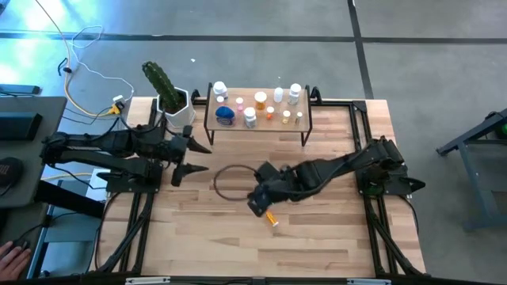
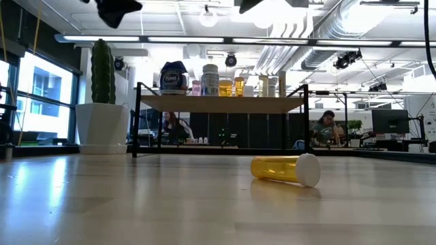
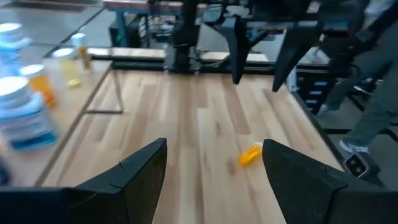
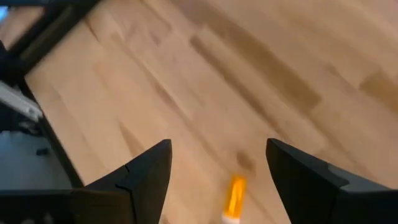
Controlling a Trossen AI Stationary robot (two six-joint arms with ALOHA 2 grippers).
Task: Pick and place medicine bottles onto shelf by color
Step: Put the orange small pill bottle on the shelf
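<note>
Left gripper [image 1: 192, 156] hangs wide and empty beside the cactus pot [image 1: 175, 104], left of the shelf [image 1: 257, 123] (bottles crowd its top). Right gripper [image 4: 217, 177], wide and empty, hovers over an orange bottle [image 1: 271, 219] lying on the table [image 1: 333, 229] before the shelf.

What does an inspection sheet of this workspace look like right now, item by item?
Surface: wooden table, mostly bare.
Job's things: orange bottle lying on its side on the table; other bottles standing on the shelf.
Clutter: potted cactus beside the shelf.
Grippers: right claw open above the orange bottle; left claw open, empty, near the cactus.
Cables: white cable on the floor; dark loop at the right arm's wrist.
Surroundings: people seated behind, low view.
</note>
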